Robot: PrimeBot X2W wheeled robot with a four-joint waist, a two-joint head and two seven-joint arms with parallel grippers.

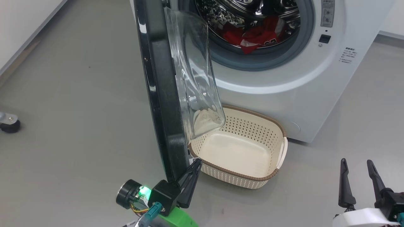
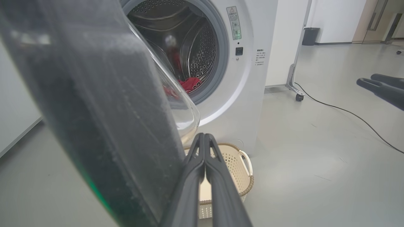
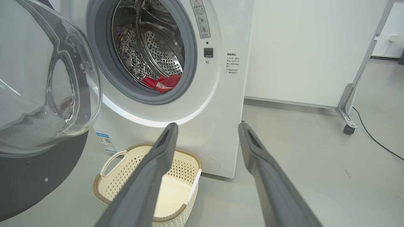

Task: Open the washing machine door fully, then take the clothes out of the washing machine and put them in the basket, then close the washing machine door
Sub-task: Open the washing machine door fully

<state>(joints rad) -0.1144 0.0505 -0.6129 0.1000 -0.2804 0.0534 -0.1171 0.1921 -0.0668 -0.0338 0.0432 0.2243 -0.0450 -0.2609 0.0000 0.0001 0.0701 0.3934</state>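
Note:
The washing machine door (image 1: 161,94) stands swung out edge-on to me, its glass bowl (image 1: 192,78) facing the white washing machine (image 1: 300,94). Red clothes (image 1: 255,34) lie at the front of the steel drum, over the grey gasket; they also show in the wrist views (image 2: 189,84) (image 3: 162,82). The cream basket (image 1: 249,126) sits empty on the floor below the opening. My left gripper (image 1: 198,161) is shut with nothing in it, its tips close against the door's lower inner edge (image 2: 204,136). My right gripper (image 1: 356,161) is open and empty at the lower right (image 3: 208,126), well short of the basket.
A caster wheel (image 1: 9,123) sits on the grey floor at far left. Right of the washer stand a metal frame leg on a caster (image 3: 347,126) and a black cable (image 2: 347,113) across the floor. A dark bin (image 2: 311,36) stands by the far wall.

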